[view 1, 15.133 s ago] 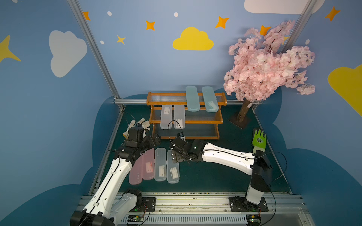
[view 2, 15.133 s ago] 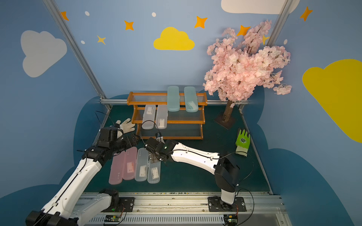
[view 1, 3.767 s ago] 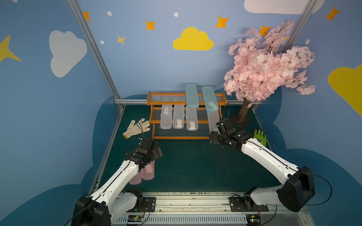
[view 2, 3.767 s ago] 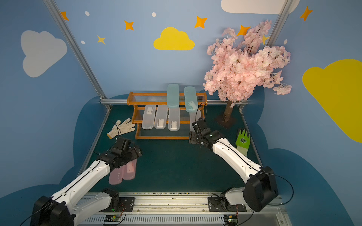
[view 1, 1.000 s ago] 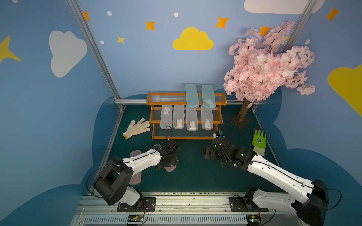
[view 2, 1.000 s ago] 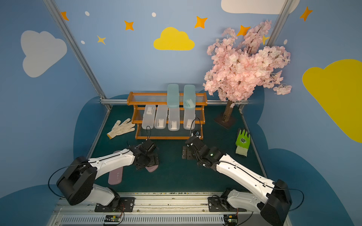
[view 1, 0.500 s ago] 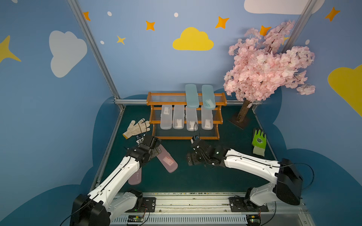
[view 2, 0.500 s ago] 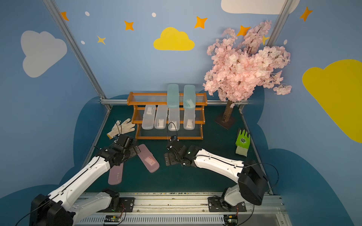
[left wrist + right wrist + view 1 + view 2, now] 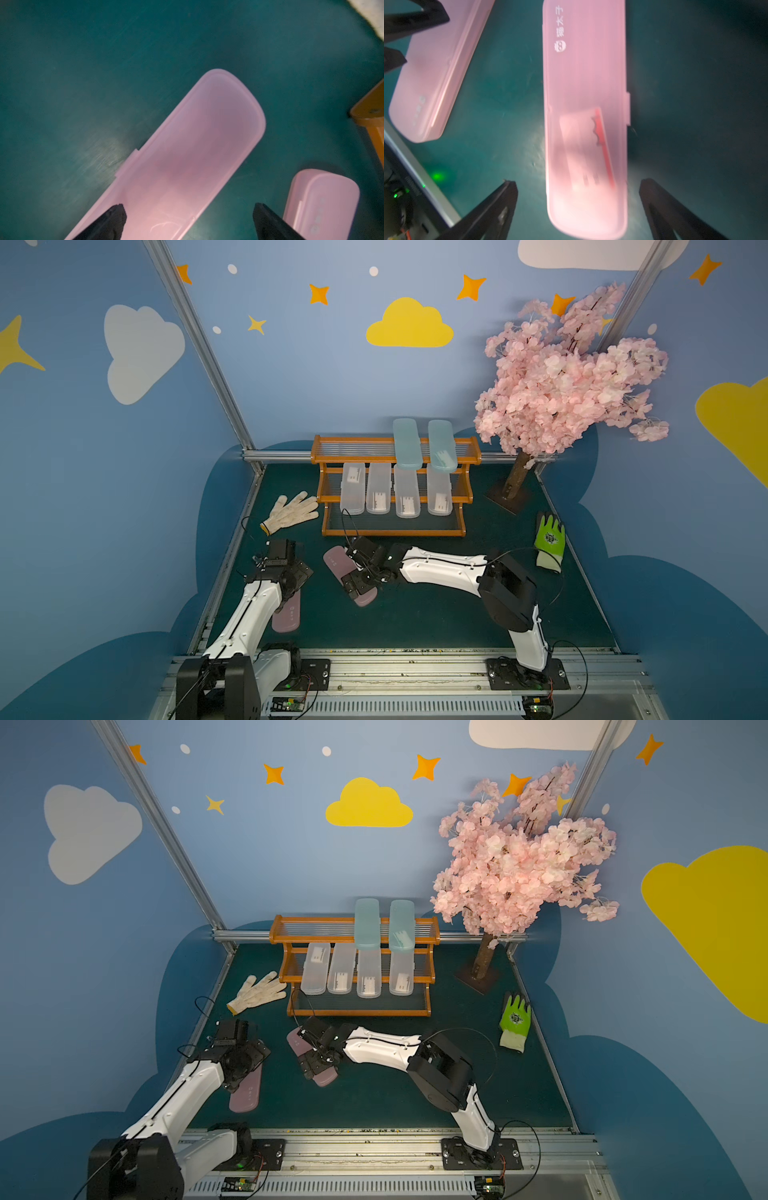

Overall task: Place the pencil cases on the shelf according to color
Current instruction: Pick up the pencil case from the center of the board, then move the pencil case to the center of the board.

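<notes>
Right tool spread over translucent labelled pink case.

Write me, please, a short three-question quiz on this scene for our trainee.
1. How many clear-white pencil cases lie on the middle tier of the shelf?
2. True or false: the right claw is shut on the pink case beneath it.
3. Which tier holds the two light blue cases? A. top B. middle C. bottom

Key: 1. Four. 2. False: it is open, straddling the case. 3. A.
</notes>
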`<state>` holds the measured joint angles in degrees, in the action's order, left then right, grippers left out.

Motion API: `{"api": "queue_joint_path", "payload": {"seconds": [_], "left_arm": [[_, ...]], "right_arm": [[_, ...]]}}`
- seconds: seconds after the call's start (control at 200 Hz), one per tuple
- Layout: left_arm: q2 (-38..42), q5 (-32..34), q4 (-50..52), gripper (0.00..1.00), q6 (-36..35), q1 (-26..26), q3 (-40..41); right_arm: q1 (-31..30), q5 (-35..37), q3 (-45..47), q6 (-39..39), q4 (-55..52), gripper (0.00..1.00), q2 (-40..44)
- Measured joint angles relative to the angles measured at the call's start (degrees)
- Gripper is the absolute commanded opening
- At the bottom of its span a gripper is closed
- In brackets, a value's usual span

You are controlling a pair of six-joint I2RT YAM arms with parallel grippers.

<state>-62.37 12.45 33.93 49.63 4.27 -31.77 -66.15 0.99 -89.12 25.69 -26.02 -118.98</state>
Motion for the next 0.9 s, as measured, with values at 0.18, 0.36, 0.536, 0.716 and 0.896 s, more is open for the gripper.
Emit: {"api": "queue_joint_path", "payload": {"seconds": [0.18, 0.36, 0.536, 0.716, 0.896], "left_arm": [[-2.2, -1.2, -3.7, 1.00, -1.1, 3.3, 0.1], [-6.8, -1.3, -7.1, 1.00, -5.1, 3.7, -1.5], [-12.9, -0.4, -8.3, 1.00, -8.5, 2.0, -5.2], [-15.6, 0.0, -5.9, 1.00, -9.5, -3.2, -7.8], [-12.5, -2.2, -1.8, 1.00, -8.6, -9.5, -7.4]], "right_arm": [[-0.1, 0.0, -3.9, -0.6, -2.6, 0.98, -4.0], [-0.3, 0.9, -4.9, -0.7, -4.7, 0.98, -5.9], [-0.9, 2.7, -4.9, -0.9, -6.0, 0.97, -6.0], [-1.3, 5.1, -2.8, -1.4, -5.2, 0.93, -5.1], [-1.6, 8.0, 2.8, -1.3, -3.9, 0.87, -2.0]]}}
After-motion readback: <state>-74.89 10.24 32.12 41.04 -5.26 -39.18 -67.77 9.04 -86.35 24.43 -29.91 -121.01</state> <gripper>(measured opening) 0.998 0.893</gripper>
